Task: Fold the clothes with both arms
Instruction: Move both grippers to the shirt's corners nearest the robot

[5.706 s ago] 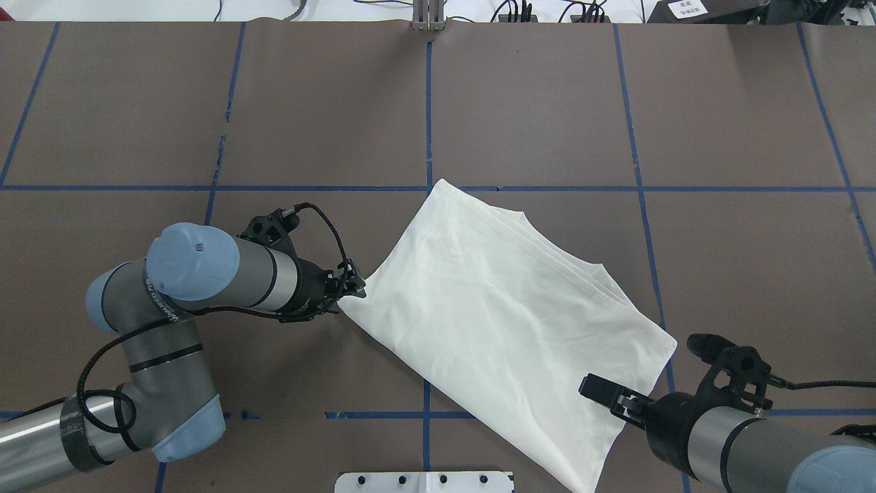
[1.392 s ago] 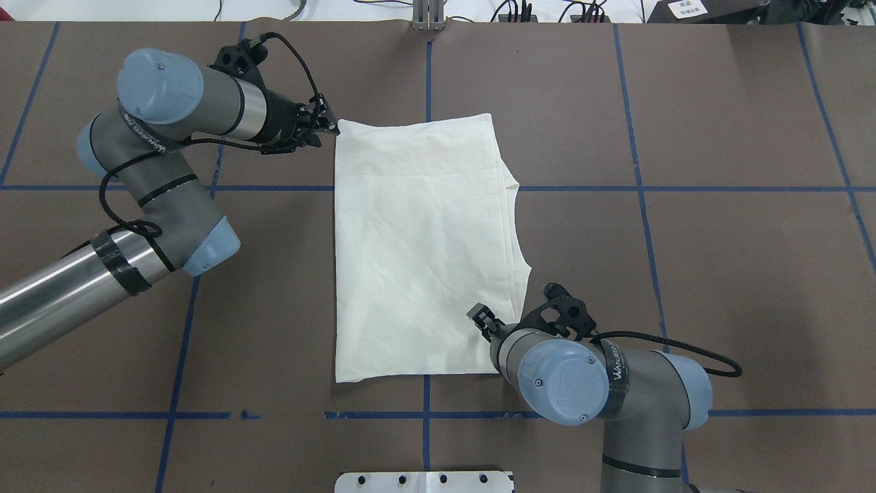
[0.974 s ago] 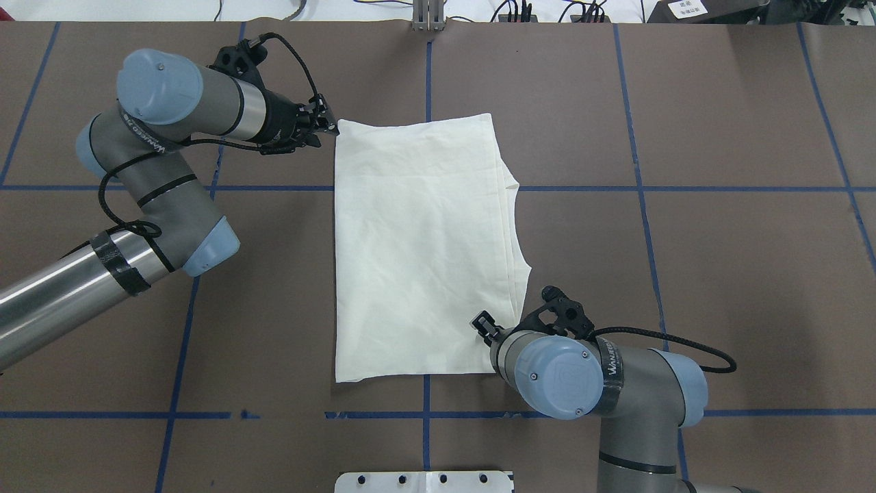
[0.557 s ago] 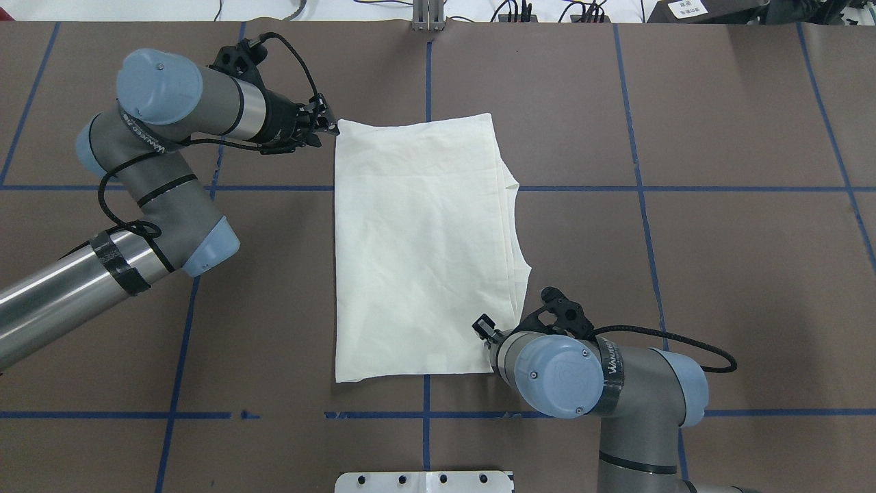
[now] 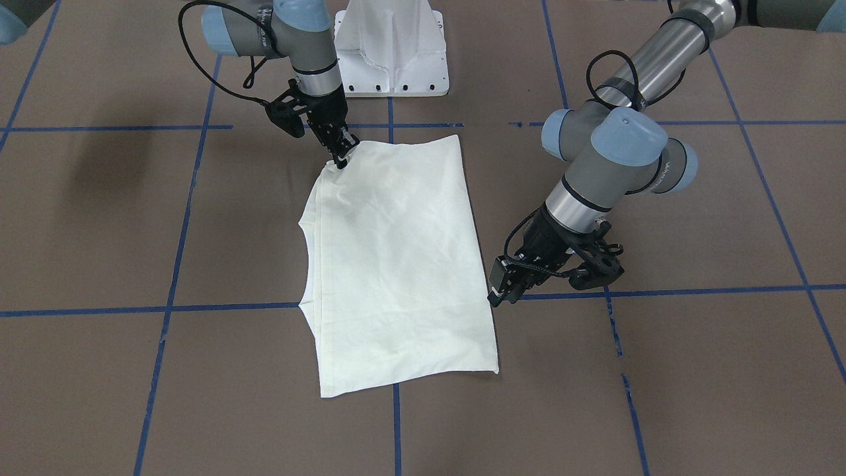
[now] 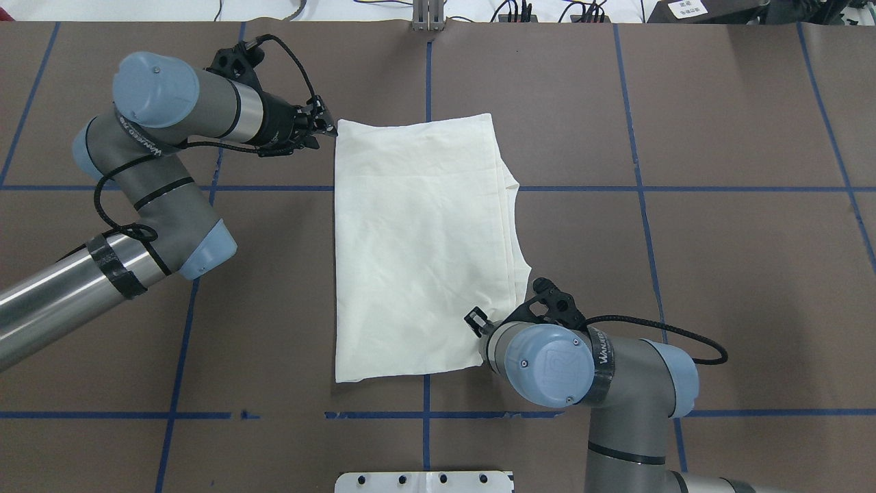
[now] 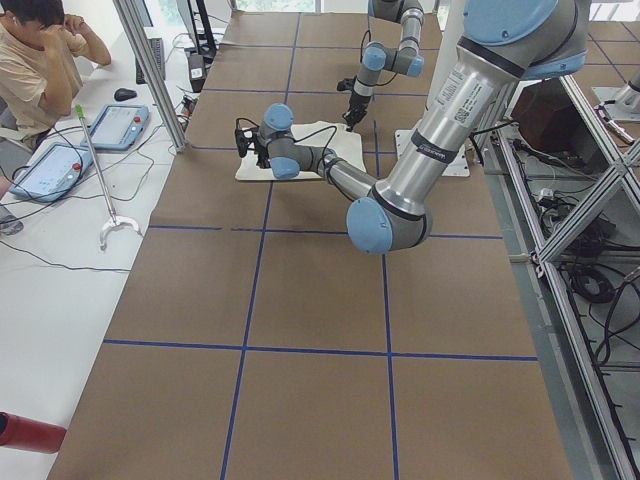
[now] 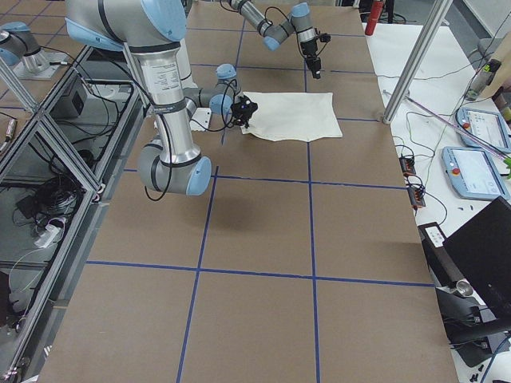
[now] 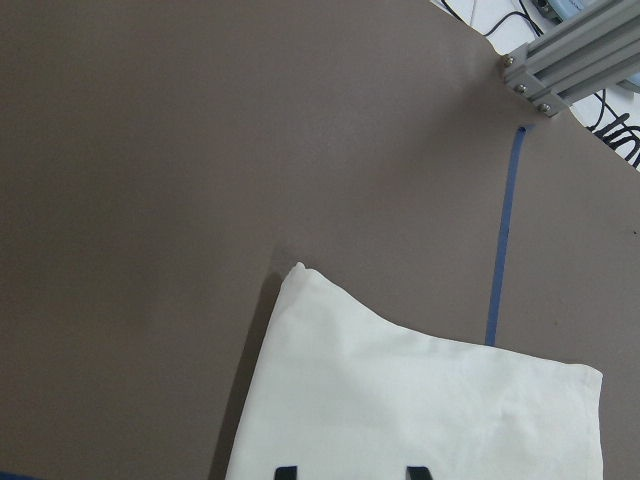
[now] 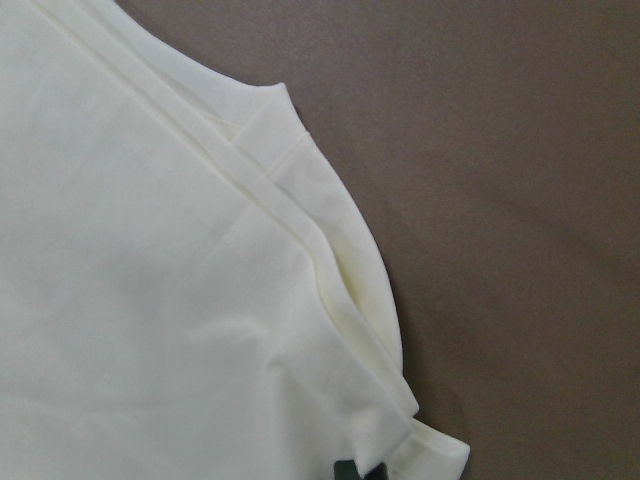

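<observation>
Since the plain cream face is up, the T-shirt (image 6: 417, 239) reads as one pale rectangle with its long axis running away from the robot. It lies flat on the brown table (image 6: 718, 274), roughly mid-table, across a blue tape line (image 6: 588, 188). There are light creases over the panel. The left long edge is clean and straight. The right long edge shows stacked layers (image 10: 300, 220), slightly stepped, flaring outward toward the near end.

Left gripper (image 6: 331, 128) is at the far-left corner. The front view puts it raised above the table, clear of the cloth. Its wrist cam shows two fingertips (image 9: 286, 471) parted over the flat corner, so the jaws are apart.

Right gripper (image 6: 477, 322) is on the near-right corner with its jaws pinched onto the fabric. In its wrist cam the cloth puckers toward the tip. In the overhead view the near edge slants up toward the gripper.
</observation>
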Controlling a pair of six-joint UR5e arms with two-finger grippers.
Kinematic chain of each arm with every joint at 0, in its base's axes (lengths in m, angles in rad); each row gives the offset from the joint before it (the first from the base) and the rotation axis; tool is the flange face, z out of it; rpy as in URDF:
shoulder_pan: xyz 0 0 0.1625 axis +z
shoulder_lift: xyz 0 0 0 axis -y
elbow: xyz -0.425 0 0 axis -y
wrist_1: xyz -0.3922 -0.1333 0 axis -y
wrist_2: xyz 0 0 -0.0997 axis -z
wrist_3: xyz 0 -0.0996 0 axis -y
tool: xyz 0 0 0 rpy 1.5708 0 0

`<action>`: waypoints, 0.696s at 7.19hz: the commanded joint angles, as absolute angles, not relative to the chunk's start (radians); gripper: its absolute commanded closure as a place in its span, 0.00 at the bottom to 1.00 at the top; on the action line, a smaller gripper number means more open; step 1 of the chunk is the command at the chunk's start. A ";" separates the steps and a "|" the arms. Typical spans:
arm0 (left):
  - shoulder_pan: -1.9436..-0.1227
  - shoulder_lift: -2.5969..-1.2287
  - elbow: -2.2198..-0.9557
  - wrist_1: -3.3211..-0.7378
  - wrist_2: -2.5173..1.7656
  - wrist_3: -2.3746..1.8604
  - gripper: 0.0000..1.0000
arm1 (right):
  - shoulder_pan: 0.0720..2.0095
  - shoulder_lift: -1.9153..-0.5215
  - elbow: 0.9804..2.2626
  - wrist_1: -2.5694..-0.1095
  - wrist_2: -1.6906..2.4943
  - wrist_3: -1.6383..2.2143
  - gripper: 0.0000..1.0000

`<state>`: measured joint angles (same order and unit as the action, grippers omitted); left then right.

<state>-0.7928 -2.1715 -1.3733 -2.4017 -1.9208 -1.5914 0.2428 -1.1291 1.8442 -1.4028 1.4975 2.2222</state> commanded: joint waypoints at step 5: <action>-0.750 -2.095 -1.546 -2.399 -1.924 -1.722 0.53 | 0.252 -1.146 1.982 -1.506 1.554 2.223 1.00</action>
